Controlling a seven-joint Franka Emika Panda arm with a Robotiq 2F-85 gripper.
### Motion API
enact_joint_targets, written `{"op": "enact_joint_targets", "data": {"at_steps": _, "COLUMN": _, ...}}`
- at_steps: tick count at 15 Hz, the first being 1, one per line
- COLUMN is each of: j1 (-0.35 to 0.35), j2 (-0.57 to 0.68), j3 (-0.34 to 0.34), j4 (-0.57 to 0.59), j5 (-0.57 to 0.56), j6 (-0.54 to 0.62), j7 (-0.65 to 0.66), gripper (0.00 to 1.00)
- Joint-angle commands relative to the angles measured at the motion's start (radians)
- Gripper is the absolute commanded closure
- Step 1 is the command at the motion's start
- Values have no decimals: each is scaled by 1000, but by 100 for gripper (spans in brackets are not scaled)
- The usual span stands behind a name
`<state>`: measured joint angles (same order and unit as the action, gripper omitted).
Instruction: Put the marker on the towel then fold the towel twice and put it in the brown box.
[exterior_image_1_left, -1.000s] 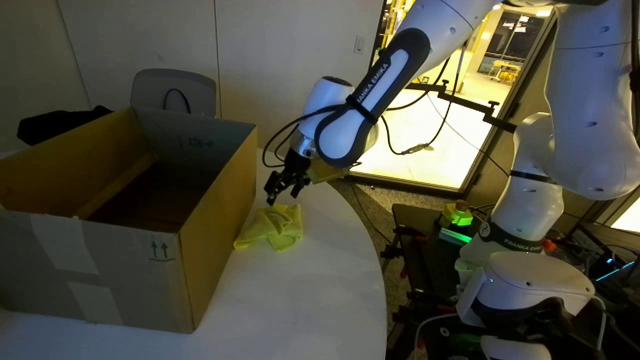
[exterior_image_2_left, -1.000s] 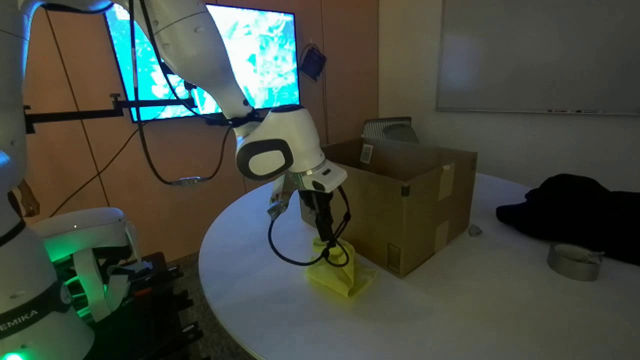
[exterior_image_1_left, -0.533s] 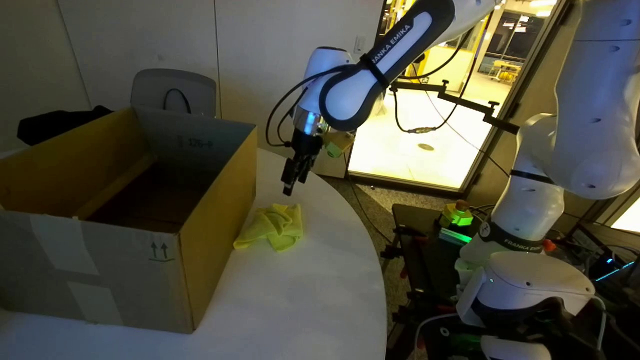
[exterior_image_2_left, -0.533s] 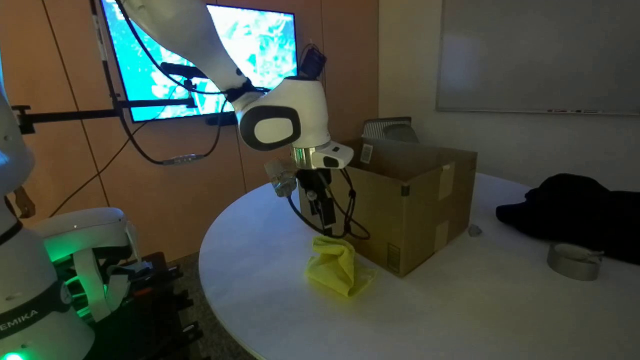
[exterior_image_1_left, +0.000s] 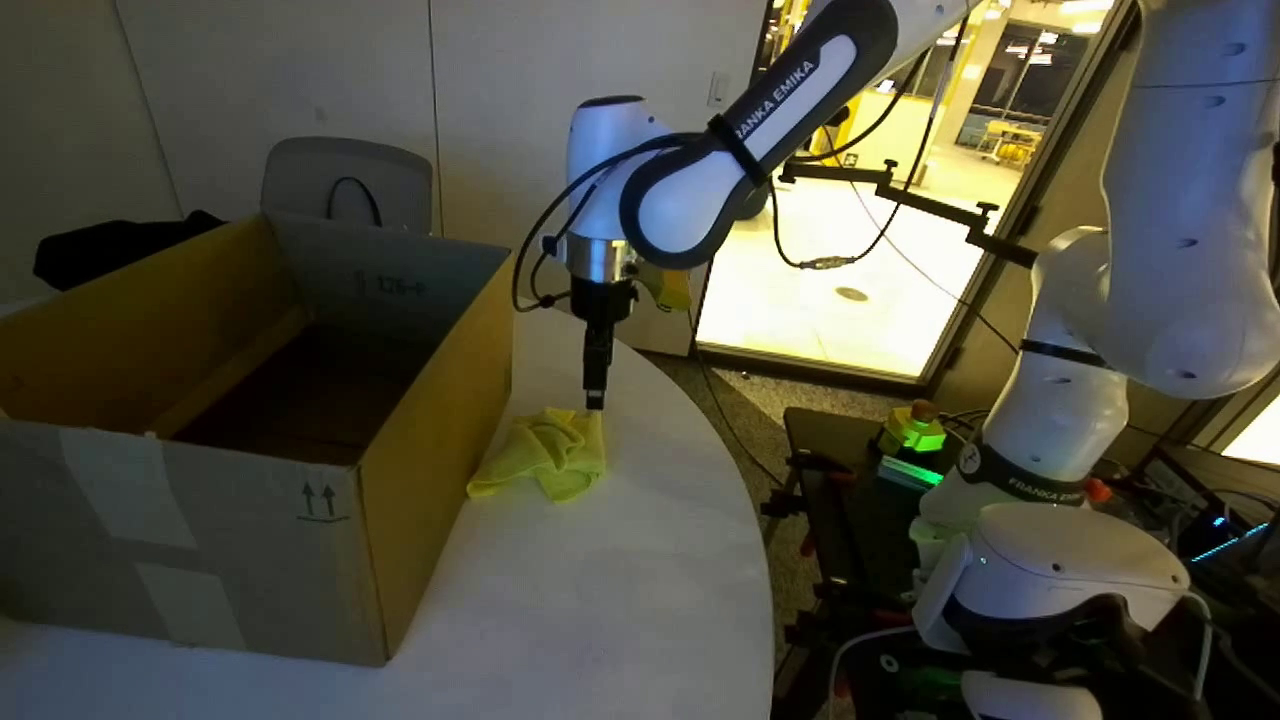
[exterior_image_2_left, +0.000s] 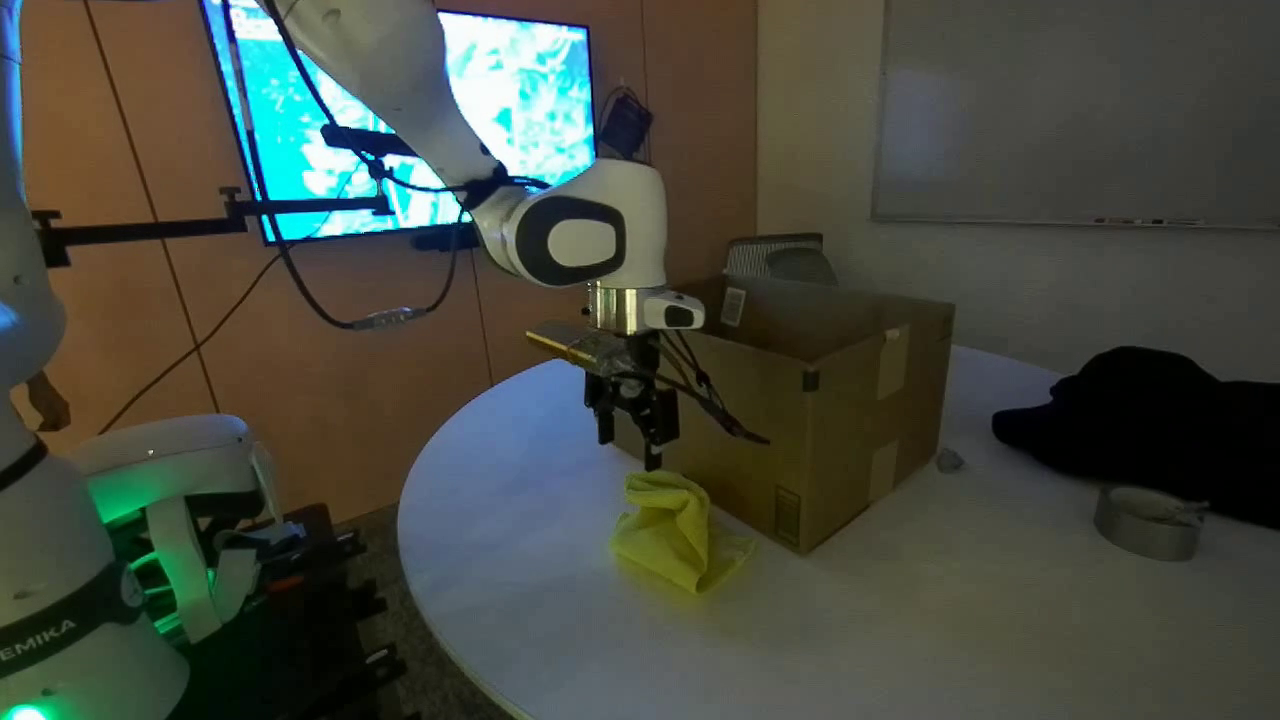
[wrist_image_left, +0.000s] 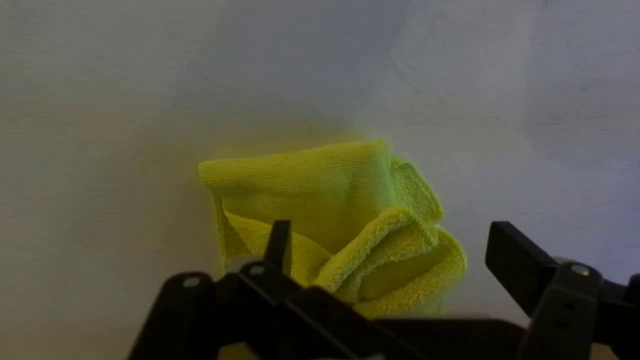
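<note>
The yellow-green towel (exterior_image_1_left: 550, 455) lies crumpled and partly folded on the white table, beside the brown box. It also shows in an exterior view (exterior_image_2_left: 670, 540) and in the wrist view (wrist_image_left: 300, 190). My gripper (wrist_image_left: 392, 245) is open and empty, its fingers wide apart. It points straight down above the towel, near its far edge in an exterior view (exterior_image_1_left: 595, 400), and is apart from it in an exterior view (exterior_image_2_left: 629, 450). The brown box (exterior_image_1_left: 270, 560) stands open at the top; it also shows in an exterior view (exterior_image_2_left: 860, 430). The marker is hidden or out of view.
The box wall rises close beside the towel. The round table's edge (exterior_image_1_left: 745, 480) curves near the robot base. A grey tape roll (exterior_image_2_left: 1148, 525) and a black cloth (exterior_image_2_left: 1150, 430) lie on the table past the box. A grey chair (exterior_image_1_left: 345, 165) stands behind the box.
My gripper has risen from close to the towel, turned about its axis and tilted to upright, now pointing straight down. The towel and the box have not moved.
</note>
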<state>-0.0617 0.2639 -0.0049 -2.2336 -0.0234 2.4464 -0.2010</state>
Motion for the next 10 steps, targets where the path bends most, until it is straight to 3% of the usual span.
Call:
{"op": "enact_joint_targets", "data": {"at_steps": 1, "j1": 19, "j2": 101, "j3": 15, "j4": 100, "j5": -60, "j6": -48, "j7": -74, "gripper": 0}}
{"op": "enact_joint_targets", "data": {"at_steps": 10, "j1": 8, "j2": 271, "j3": 31, "j4": 210, "j5": -44, "j6": -10, "j7": -89, "gripper": 0}}
